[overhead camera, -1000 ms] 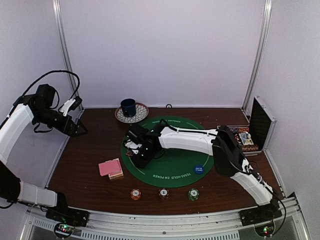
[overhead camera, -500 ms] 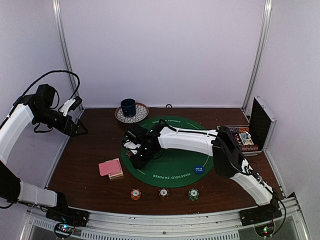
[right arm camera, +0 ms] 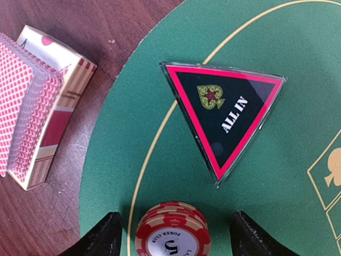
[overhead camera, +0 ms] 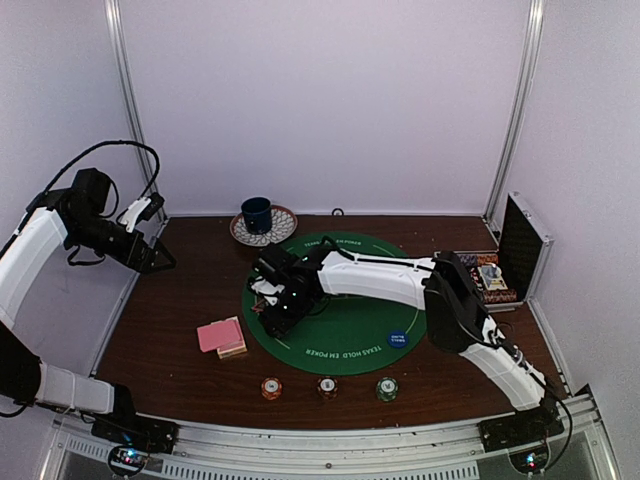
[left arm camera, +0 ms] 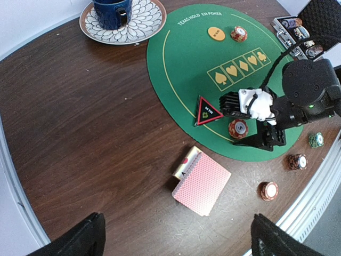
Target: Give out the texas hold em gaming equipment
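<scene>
Between spread right jaws, saw chip stack (right arm camera: 170, 236), untouched; just beyond, marker (right arm camera: 224, 114). Found left jaws spread wide above cards (left arm camera: 201, 184).

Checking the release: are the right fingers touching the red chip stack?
Apart. In the right wrist view, green felt shows on both sides of the red chip stack, between it and each of the right fingers.

Plain pale walls (overhead camera: 320, 100) close the space on three sides, lit evenly and softly. Metal posts (overhead camera: 122, 100) stand in the back corners at 11 and 1 o'clock. A dark wood table (overhead camera: 160, 330) fills the middle, with a metal rail (overhead camera: 330, 442) along its edge at 6 o'clock.
</scene>
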Robot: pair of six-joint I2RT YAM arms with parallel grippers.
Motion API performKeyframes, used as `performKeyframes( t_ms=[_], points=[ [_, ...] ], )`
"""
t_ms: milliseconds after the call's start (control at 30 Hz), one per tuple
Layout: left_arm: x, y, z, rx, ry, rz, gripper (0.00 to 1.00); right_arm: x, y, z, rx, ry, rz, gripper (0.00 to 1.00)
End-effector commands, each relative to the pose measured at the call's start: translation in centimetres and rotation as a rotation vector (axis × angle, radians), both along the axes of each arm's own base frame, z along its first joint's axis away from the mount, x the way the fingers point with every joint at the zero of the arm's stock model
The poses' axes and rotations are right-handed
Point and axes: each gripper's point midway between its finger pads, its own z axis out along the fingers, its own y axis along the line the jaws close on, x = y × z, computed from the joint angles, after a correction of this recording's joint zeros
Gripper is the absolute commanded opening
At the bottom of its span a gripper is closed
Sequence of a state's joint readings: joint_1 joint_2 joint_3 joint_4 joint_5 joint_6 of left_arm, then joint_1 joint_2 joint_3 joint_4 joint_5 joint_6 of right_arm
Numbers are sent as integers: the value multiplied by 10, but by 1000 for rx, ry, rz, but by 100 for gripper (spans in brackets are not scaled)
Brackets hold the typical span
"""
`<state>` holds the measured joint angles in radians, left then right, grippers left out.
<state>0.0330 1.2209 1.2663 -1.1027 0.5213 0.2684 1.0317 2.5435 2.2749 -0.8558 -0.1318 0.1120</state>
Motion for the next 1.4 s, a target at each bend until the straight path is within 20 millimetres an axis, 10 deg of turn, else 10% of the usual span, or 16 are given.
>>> performKeyframes(
  t_ms=[0,300,700,1367],
  points=[
    [0,-2,11,-12,-32,-13,98,7,6,50,74,-61,-6,73],
    [-2,-1,14,-11,-41,-10,98,-43,-5,101,102,-111,71,75],
    [-4,-1,16,-10,-49,-11,98,-140,10,45,-7,-11,323,80],
    [-7,-3,20,-18,-52,-17,97,-153,9,-3,-87,42,380,68]
  ],
)
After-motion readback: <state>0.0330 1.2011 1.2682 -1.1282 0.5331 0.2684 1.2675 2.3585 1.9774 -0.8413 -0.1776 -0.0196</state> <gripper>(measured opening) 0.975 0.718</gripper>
